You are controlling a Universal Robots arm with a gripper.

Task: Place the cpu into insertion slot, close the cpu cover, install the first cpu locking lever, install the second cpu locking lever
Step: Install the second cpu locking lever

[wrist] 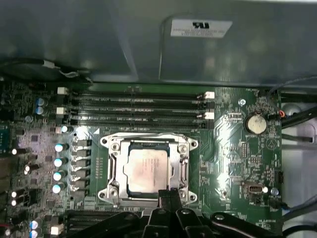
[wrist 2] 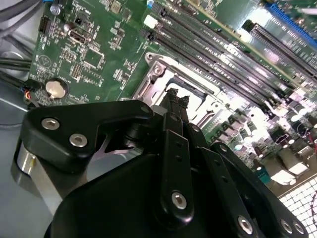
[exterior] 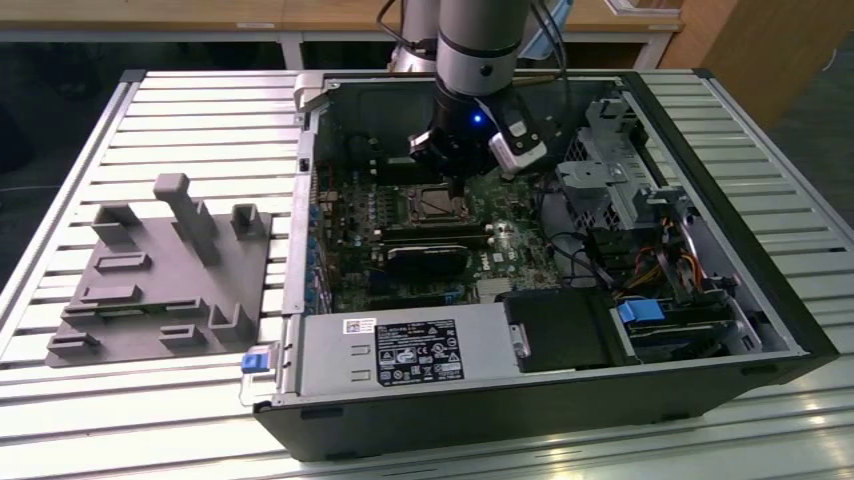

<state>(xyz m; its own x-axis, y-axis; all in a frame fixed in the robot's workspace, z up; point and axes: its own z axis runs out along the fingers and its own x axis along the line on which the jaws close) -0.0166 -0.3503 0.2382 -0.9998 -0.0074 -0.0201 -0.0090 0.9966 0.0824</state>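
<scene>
The cpu [wrist: 147, 166], a pale metallic square, lies in the insertion slot [exterior: 434, 206] on the green motherboard. The silver cpu cover [wrist: 148, 140] lies flat around it, and the chip shows through its cut-out. My gripper [wrist: 168, 194] hangs just above the socket's edge, its black fingertips pressed together with nothing visible between them. In the second wrist view the gripper [wrist 2: 177, 98] hovers over the socket's metal rim [wrist 2: 148, 82]. In the exterior view the gripper [exterior: 455, 183] stands over the socket inside the open computer case. I cannot tell how the locking levers stand.
Long black memory slots [wrist: 138, 106] run beside the socket, and a coin battery [wrist: 256, 122] sits nearby. A black block [exterior: 427, 262], the power supply [exterior: 400, 350], a drive cage [exterior: 627, 150] and cables crowd the case. A grey fixture [exterior: 167, 270] sits on the slatted table.
</scene>
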